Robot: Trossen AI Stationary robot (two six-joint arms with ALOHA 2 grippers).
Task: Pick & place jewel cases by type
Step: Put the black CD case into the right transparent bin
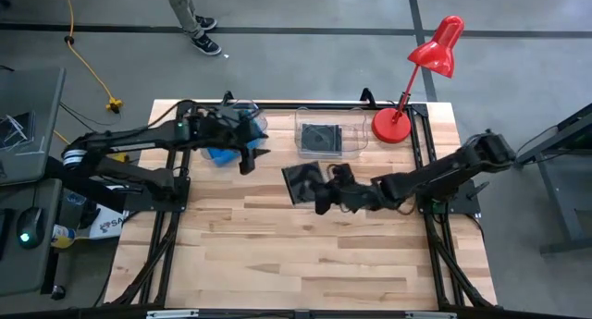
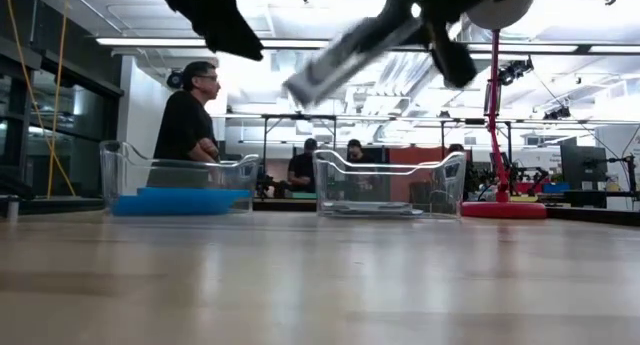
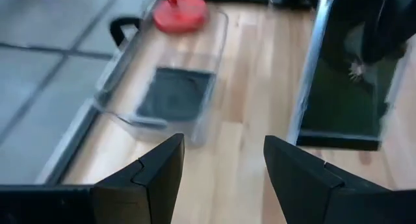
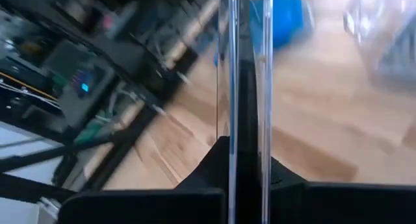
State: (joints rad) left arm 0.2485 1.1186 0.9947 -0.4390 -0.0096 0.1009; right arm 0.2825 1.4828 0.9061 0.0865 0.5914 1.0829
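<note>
My right gripper (image 1: pixel 322 191) is over the middle of the table, shut on a black jewel case (image 1: pixel 301 181) that hangs tilted in the air in the low view (image 2: pixel 340 53). The left wrist view also shows this case (image 3: pixel 344 74). My left gripper (image 1: pixel 248 157) is open and empty (image 3: pixel 224 162), raised beside the left clear tub (image 1: pixel 242 116), where the blue cases (image 1: pixel 222 156) lie flat on the floor (image 2: pixel 180 201). Another black case (image 1: pixel 321 137) lies flat in the right clear tub (image 1: pixel 356 139). My right gripper pinches the black jewel case between its two fingers at the edge nearest the table's right side (image 4: pixel 244 130), coming roughly level from the right. The case shows edge-on between the fingers in the right wrist view. It is lifted clear of the table and tilted.
A red desk lamp (image 1: pixel 407 106) stands at the table's far right corner, just right of the right tub. The near half of the wooden table (image 1: pixel 305 263) is bare wood. People stand in the room beyond the far edge (image 2: pixel 190 115).
</note>
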